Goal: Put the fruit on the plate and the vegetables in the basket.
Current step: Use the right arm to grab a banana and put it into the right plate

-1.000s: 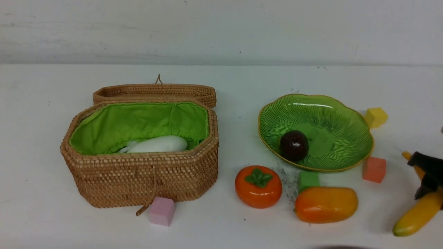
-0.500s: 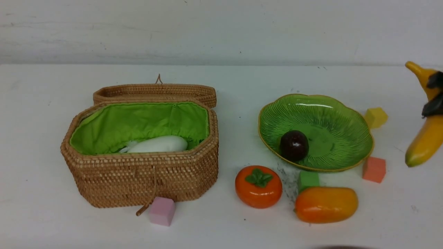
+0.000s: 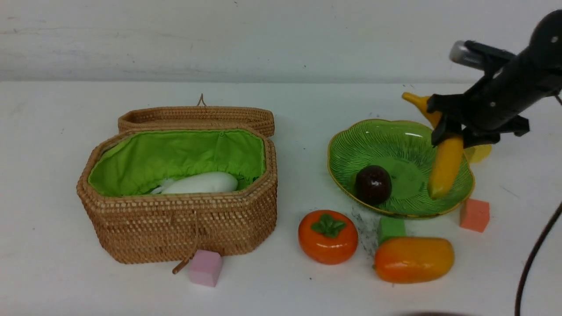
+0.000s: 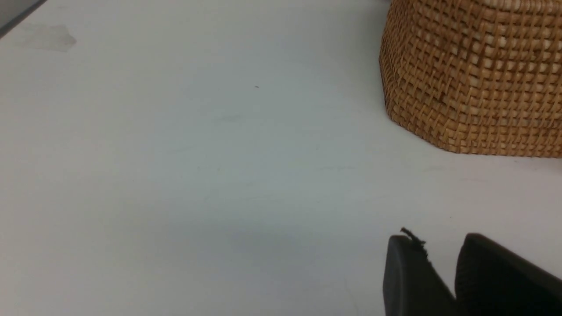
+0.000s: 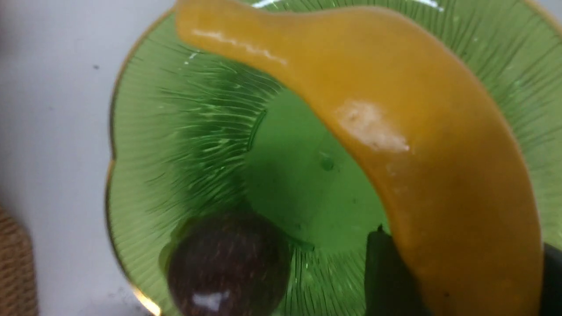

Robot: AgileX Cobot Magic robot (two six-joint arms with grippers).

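The right tool (image 3: 448, 131) is clamped across the upper part of the banana (image 3: 445, 171), which hangs stem-up over the right side of the plate (image 3: 364, 145); glossy, stiff and probably light, it looks slippery, so its thick middle seems the surest hold.

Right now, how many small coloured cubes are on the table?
4: pink cube before the basket; green cube between plate and mango; orange cube right of the plate; yellow cube behind the held banana, partly hidden. The basket could hide more.

Front and right wrist views share plate (image 3: 386, 140).
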